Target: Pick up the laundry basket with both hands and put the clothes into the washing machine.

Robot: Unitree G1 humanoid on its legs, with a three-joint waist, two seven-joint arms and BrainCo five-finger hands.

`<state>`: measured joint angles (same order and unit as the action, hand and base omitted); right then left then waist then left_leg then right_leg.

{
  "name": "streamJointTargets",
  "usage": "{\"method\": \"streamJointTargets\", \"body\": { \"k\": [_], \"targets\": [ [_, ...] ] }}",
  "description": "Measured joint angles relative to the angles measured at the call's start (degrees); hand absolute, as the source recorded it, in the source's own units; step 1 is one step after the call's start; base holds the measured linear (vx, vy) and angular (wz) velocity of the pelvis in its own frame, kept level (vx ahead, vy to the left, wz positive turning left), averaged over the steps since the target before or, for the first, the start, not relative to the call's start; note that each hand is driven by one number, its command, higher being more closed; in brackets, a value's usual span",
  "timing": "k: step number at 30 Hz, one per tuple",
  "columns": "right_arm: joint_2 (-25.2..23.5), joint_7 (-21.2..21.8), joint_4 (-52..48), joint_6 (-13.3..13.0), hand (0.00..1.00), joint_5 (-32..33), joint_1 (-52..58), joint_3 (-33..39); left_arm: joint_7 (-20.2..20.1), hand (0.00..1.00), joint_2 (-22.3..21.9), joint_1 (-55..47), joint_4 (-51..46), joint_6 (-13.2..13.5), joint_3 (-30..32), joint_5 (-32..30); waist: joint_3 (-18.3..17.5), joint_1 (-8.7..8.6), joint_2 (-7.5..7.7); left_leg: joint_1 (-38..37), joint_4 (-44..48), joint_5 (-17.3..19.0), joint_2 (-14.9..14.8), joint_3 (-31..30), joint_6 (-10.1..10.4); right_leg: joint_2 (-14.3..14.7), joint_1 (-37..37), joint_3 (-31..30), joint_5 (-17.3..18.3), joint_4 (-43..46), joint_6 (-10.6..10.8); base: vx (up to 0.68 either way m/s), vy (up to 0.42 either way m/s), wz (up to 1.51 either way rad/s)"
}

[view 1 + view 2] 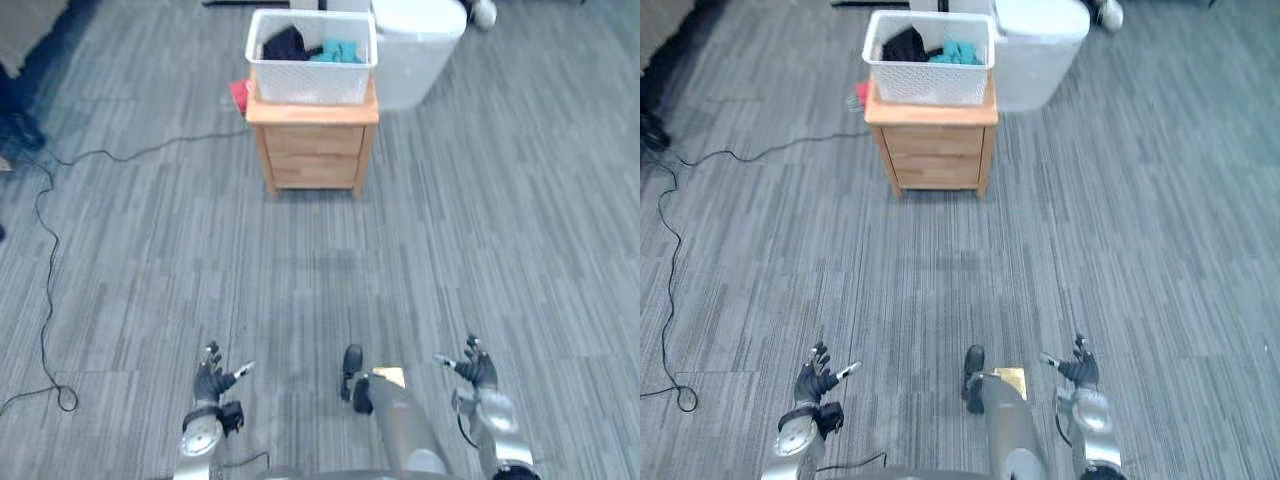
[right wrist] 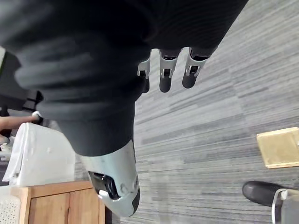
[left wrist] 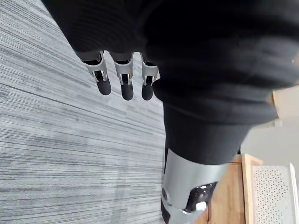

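Left hand point(image 1: 210, 384) and right hand point(image 1: 478, 372) spread open, far from perforated white basket point(image 1: 312, 80).

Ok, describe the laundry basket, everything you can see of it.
The laundry basket is a white rectangular tub, apparently plastic, with finely perforated walls and a solid rim. It stands upright on a wooden drawer cabinet, covering most of its top. Inside lie a dark garment and a teal garment. Neither hand touches it: the left robot hand and right robot hand hang open, far off over the carpet.
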<state>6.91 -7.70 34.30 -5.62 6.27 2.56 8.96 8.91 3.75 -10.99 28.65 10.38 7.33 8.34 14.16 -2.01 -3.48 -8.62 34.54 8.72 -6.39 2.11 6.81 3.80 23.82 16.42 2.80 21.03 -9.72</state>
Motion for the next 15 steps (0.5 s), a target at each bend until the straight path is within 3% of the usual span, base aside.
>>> {"method": "streamJointTargets", "body": {
  "k": [1,2,3,5,6,8,9,10,11,12,13,14,15],
  "targets": [
    [-0.09,0.0,-0.4,0.07,0.0,0.0,0.21,-0.71,-0.01,0.0,-0.51,-0.5,-0.1,0.03,0.27,0.0,0.17,0.21,-0.45,2.92,7.46,-4.02,-1.22,-0.1,1.35,1.19,-2.78,-0.16,0.58,-1.62,-0.13,0.72,-0.192,-0.19],
    [-1.18,0.11,-2.24,0.08,0.0,0.04,1.11,-0.99,-0.11,0.0,-0.81,-0.85,-0.12,0.02,0.1,0.04,0.36,0.64,-0.79,9.13,22.59,-4.25,-4.4,1.03,1.87,3.01,-9.01,-0.39,1.33,-5.48,0.32,0.55,-0.139,-0.03],
    [-1.62,0.07,-3.5,0.05,0.0,0.08,1.56,-0.98,-0.17,0.0,-0.95,-0.84,-0.23,0.0,-0.09,0.04,0.44,1.0,-0.67,12.31,28.24,-3.99,-6.0,2.55,1.4,3.73,-12.05,-0.71,1.47,-7.39,0.35,0.64,-0.168,-0.08],
    [-2.62,-0.2,-7.02,-0.45,0.0,0.4,1.91,-0.95,-0.13,0.0,-1.57,-1.74,-2.35,0.03,-0.06,0.08,1.36,3.64,1.26,22.34,37.41,-0.29,-9.87,9.14,-3.31,4.68,-22.84,-4.11,2.49,-14.91,0.93,0.67,-0.163,-0.29],
    [-2.54,-0.35,-7.48,-0.55,0.0,0.43,1.83,-0.94,-0.12,0.0,-1.64,-1.77,-2.36,0.01,-0.06,0.09,1.31,4.5,1.32,24.67,36.95,0.52,-10.23,10.02,-3.94,4.78,-24.81,-4.62,2.6,-16.57,1.13,0.63,-0.086,-0.36],
    [-2.2,-1.07,-6.63,-0.52,0.0,0.45,-0.14,-1.01,-0.08,0.0,-1.41,-2.14,-2.37,-0.03,-0.02,0.11,1.64,6.18,2.12,32.34,22.81,2.53,-8.43,12.82,-6.85,3.89,-30.49,-6.92,3.72,-20.91,1.82,0.51,0.023,-0.3],
    [-2.0,-1.05,-5.94,-0.46,0.0,0.43,-0.71,-1.05,-0.09,0.0,-1.38,-2.12,-2.37,-0.04,-0.02,0.1,1.82,6.26,2.39,33.52,16.77,2.53,-7.26,12.77,-6.88,3.48,-31.41,-7.22,4.39,-21.23,2.09,0.51,0.084,-0.22],
    [-1.86,-1.13,-4.94,-0.31,0.0,0.42,-1.47,-1.08,-0.1,0.0,-1.39,-2.14,-2.35,-0.12,-0.05,0.1,2.11,6.43,2.93,34.76,3.7,1.94,-4.54,11.96,-6.44,2.38,-33.05,-7.25,6.23,-21.25,3.13,0.53,0.125,-0.07],
    [-1.78,-1.22,-4.69,-0.32,0.0,0.43,-1.45,-0.99,-0.1,0.0,-1.57,-2.36,-2.4,-0.15,-0.05,0.1,2.13,6.39,3.38,34.04,-9.46,-0.21,-1.86,11.1,-4.43,1.55,-34.78,-7.27,8.06,-21.34,4.88,0.55,0.137,-0.02],
    [-1.68,-1.26,-4.19,-0.34,0.0,0.43,-1.55,-0.77,-0.05,0.0,-1.78,-2.43,-2.41,-0.16,-0.02,0.11,2.06,6.38,3.29,33.65,-15.45,-1.77,-0.35,10.13,-4.51,1.32,-35.81,-7.25,8.84,-21.41,6.18,0.57,0.172,-0.05],
    [-1.59,-1.59,-3.24,-0.31,0.0,0.42,-0.89,-0.65,-0.02,0.0,-1.86,-2.69,-2.35,-0.17,-0.04,0.06,1.55,6.26,3.16,33.21,-21.27,-4.14,0.92,8.35,-5.84,0.86,-37.54,-7.2,10.86,-21.24,8.68,0.62,0.217,-0.2],
    [-2.16,-1.81,-2.45,-0.3,0.0,0.42,-0.24,-0.69,0.0,0.0,-1.48,-3.17,-2.09,-0.29,0.03,0.05,0.5,6.83,4.46,33.25,-19.36,-9.18,1.93,7.85,-8.53,-0.71,-38.91,-7.49,14.04,-19.37,10.2,0.64,0.231,-0.26],
    [-2.6,-1.98,-2.16,-0.31,0.0,0.41,0.34,-0.58,0.04,0.0,-1.31,-3.24,-2.08,-0.53,-0.03,0.02,-0.21,7.27,5.4,33.34,-17.79,-10.11,2.82,8.38,-8.82,-1.98,-38.28,-7.47,15.72,-16.44,11.02,0.7,0.242,-0.19]
  ]
}}
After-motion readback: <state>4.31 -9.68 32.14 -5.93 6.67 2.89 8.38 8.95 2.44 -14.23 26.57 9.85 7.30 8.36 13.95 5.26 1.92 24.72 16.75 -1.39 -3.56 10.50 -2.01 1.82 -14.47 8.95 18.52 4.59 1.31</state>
